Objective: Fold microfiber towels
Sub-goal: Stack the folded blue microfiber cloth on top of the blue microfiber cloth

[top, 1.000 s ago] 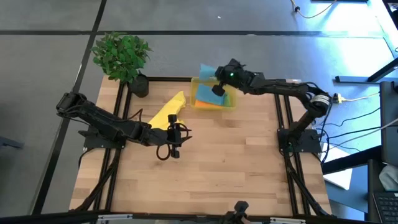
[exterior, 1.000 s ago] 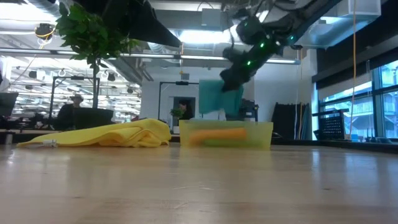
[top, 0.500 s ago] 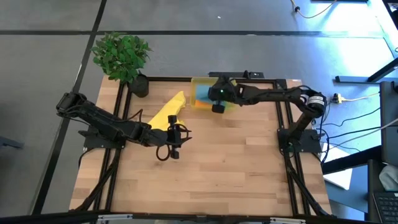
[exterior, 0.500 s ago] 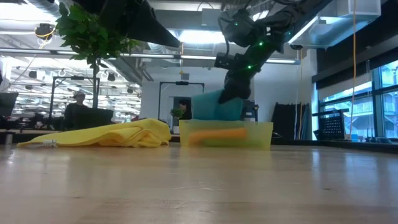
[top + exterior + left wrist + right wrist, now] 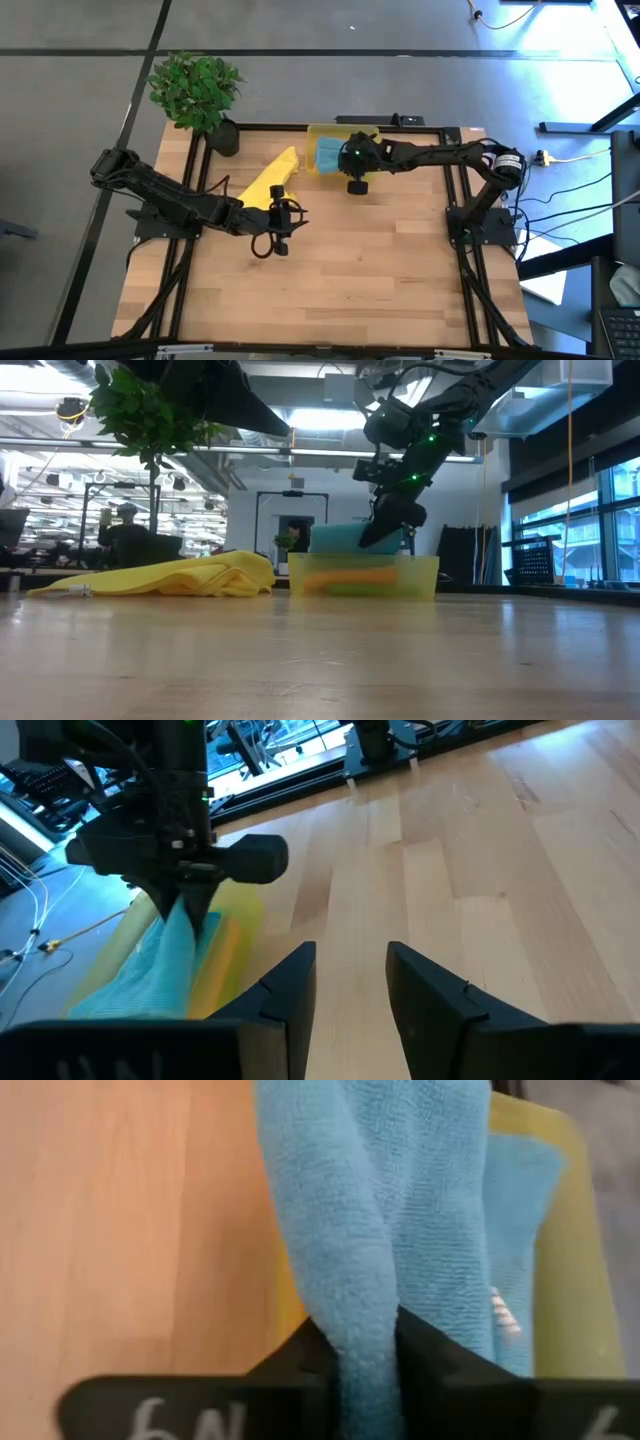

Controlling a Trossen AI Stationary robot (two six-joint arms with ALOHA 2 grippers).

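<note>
- While the high view looks straight down, the right end effector sits at the near edge of the yellow bin at twelve o'clock on the table, pinching a teal towel; the yellow towel lies at ten o'clock beside the left end effector, which waits part open and empty; no writing legible.
- Low view: the teal towel drapes over the bin; pulled away, it could snag the rim and drag the bin.
- Left wrist view: its fingers stand apart, holding nothing.
- Right wrist view: fingers grip the bunched teal towel; a loosening pinch might let it slip; white marks on the housing are unreadable.
</note>
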